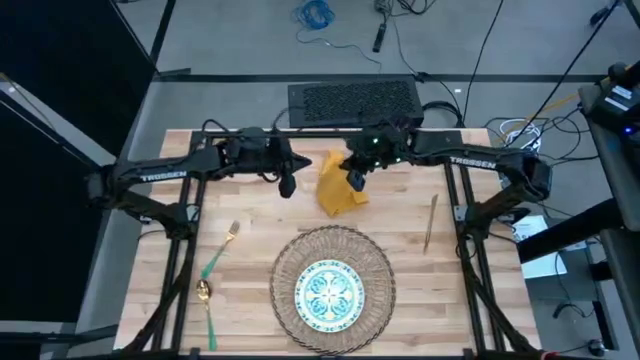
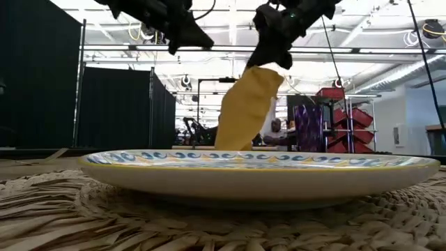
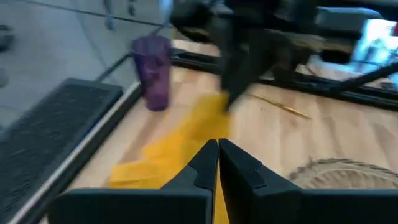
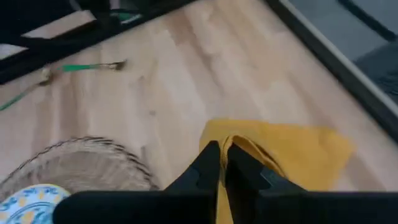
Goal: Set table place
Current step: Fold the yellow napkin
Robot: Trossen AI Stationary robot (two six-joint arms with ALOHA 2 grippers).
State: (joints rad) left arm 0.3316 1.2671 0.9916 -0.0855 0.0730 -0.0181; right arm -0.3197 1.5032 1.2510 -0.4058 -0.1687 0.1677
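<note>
Right gripper [image 1: 355,181]: fingers clenched on the top edge of the yellow napkin [image 1: 338,188], which it holds lifted over the far centre of the table [image 1: 470,300]. The low view shows the cloth hanging from the grip in a loose drape, its lower end at or near the tabletop; whether it touches cannot be confirmed. The right wrist view shows the fingers [image 4: 208,163] pinched together on a fold, the rest of the cloth spreading below.

Left gripper [image 1: 286,186]: just beside the napkin on its left, fingers closed together and grasping nothing, per the left wrist view.

Beyond the grippers: the woven placemat [image 1: 333,277] lies at the near centre with the patterned plate [image 1: 330,295] on it. A knife [image 1: 430,222] lies to the right of the placemat, apart from it. A fork [image 1: 220,251] and a spoon [image 1: 206,305] lie to the left, also apart. A purple cup [image 3: 152,71] stands near the table's far edge, beyond the napkin.

Assessment of handling: the napkin is judged light, soft and limp; it will fold and swing under its own weight and cannot be pushed into position. A pinch at an edge or corner is suitable. Laying it flat would probably call for lowering the free end first, then drawing the held edge across.
</note>
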